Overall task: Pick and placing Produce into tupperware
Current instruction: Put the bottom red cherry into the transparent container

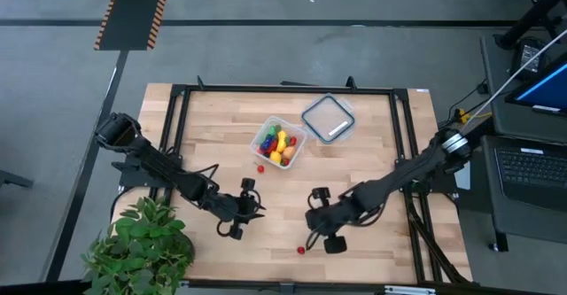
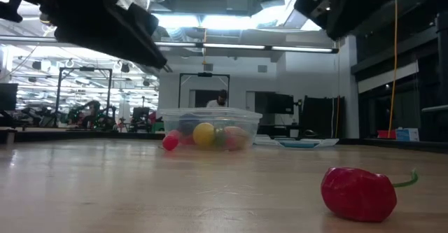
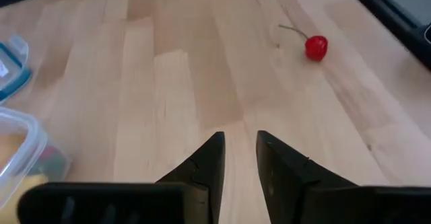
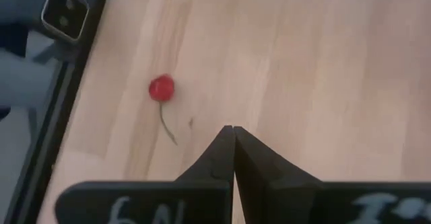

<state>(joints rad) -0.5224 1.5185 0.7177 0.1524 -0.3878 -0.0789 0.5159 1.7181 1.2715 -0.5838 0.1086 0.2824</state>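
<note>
The clear tupperware (image 1: 267,129) stands on the far middle of the table with several red, yellow and green produce pieces inside. One red piece (image 1: 260,167) lies on the wood just in front of it. A small red produce piece with a thin stem (image 1: 301,250) lies near the front edge, also seen in the right wrist view (image 4: 161,88). My left gripper (image 3: 239,138) hovers left of centre, open by a narrow gap, with nothing between its fingers. My right gripper (image 4: 233,128) is shut and empty, above the table just beyond the stemmed red piece.
The flat clear lid with a blue-grey rim (image 1: 328,118) lies right of and behind the tub. A leafy potted plant (image 1: 142,246) stands at the front left corner. A black frame (image 1: 283,89) runs around the table. Bare wood lies between the two grippers.
</note>
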